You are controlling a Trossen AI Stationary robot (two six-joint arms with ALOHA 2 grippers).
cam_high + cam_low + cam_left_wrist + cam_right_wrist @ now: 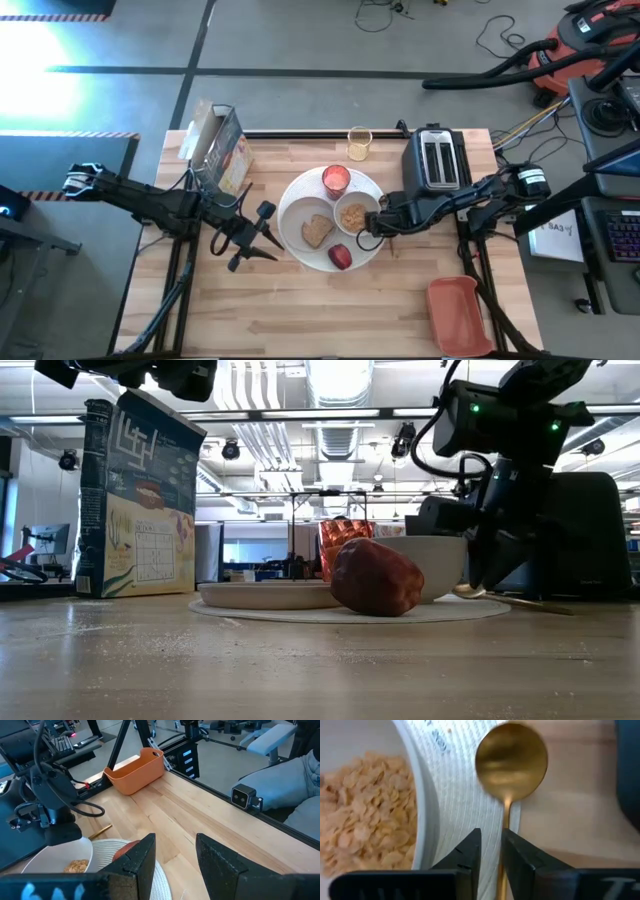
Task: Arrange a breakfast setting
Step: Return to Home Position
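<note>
A large round white placemat (300, 196) sits mid-table. On it are a small white bowl (353, 215) of flakes, a brown toast slice (318, 230), a small red fruit (376, 577) and a small red cup (336, 180). A clear glass (359, 143) stands behind the placemat. The gold spoon (511, 762) lies with its bowl on the placemat's ribbed rim (465, 785) and its handle (530, 603) on the table. My right gripper (491, 850) is slightly open over the handle, pointing steeply down, one finger on either side. My left gripper (175, 860) hangs open and empty left of the placemat. My right gripper straddles the spoon's handle (504, 825) just behind the spoon's bowl, coming from above and slanting down, fingers across the handle. A gap shows beside the handle, which runs close along one finger (520, 862); I cannot tell whether that finger touches it. The spoon lies flat, not lifted.
A cereal box (218, 150) stands at the far left and a black toaster (438, 158) at the far right. An orange bin (458, 315) sits at the near right corner. Bare wood lies along the near edge in front of the placemat.
</note>
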